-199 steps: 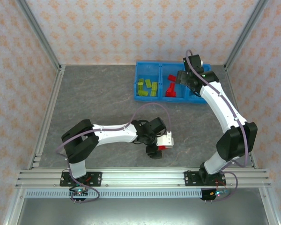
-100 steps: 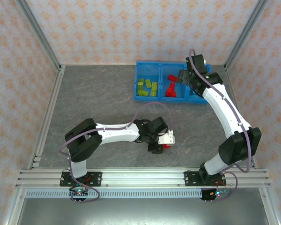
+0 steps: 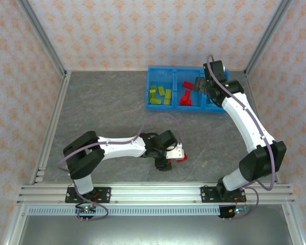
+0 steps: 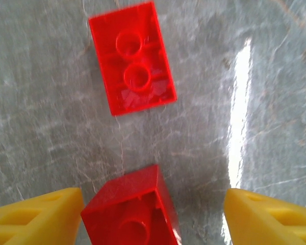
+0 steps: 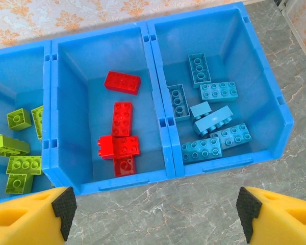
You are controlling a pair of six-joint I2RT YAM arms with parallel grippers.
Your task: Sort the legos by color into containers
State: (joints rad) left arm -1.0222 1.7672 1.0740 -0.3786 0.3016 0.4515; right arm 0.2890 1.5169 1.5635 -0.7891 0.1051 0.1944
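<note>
Jaws of the left pincer (image 4: 154, 204) stand spread wide, low over the grey marbled tabletop (image 4: 41, 112), pinching nothing. Between its yellow fingers, close against the one at the left of the wrist view, a small red plastic brick (image 4: 130, 209) sits tilted on the table; whether it touches that finger cannot be told. A second red brick (image 4: 132, 58) lies flat and upside down, its hollow underside with two round tubes facing up. It is farther ahead of the fingertips and apart from the first. The right pincer (image 5: 155, 214) is spread open too and carries nothing, its black-padded yellow fingers hanging above the bright blue rectangular plastic bin (image 5: 162, 102) with three square compartments in a row. Straight ahead of this pincer, the middle compartment holds the red studded bricks (image 5: 122, 138), several of them clustered at its near wall. The compartment on the side of the right-hand finger in the wrist view holds the light blue bricks (image 5: 214, 122). The compartment on the side of the other finger holds the yellow-green bricks (image 5: 20, 163). In the overhead view the two pincers are well apart, the left one near the arm bases and the right one out over the bin.
</note>
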